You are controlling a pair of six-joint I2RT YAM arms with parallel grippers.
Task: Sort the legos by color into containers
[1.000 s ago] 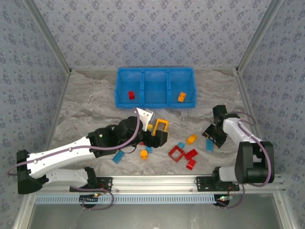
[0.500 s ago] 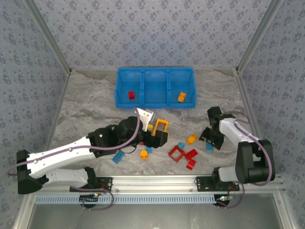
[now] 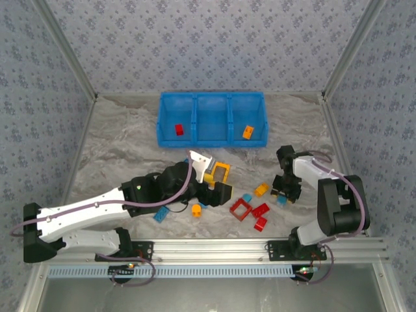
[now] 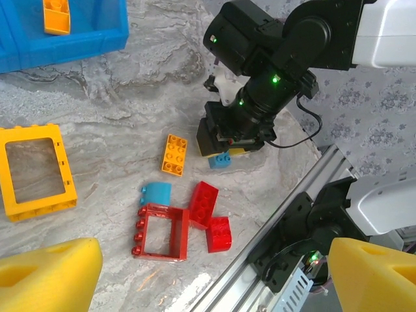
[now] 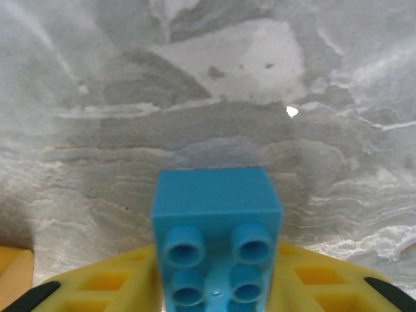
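A light blue brick [image 5: 214, 208] is at the right of the loose pile on the marbled table [image 3: 123, 143], studs facing the wrist camera. The right gripper [image 5: 214, 292] is closing around it: its yellow fingers [image 5: 97, 286] are on either side of the brick. Whether the brick is off the table is hard to tell from so close.

Just left of it lies an orange brick [image 4: 173, 155]. Nearer the rail are a small light blue piece [image 4: 156, 193], a red frame [image 4: 161, 232] and two red bricks [image 4: 203, 203] touching at their corners. The yellow frame [image 4: 36, 170] lies flat further left.

The left gripper [image 4: 208, 279] hangs above this group with its jaws spread wide and nothing between them.

Well apart, at the far side of the table, stands the blue tray [image 3: 211, 96]. Its left compartment holds a red brick [image 3: 179, 129], its right one an orange brick [image 3: 247, 132].
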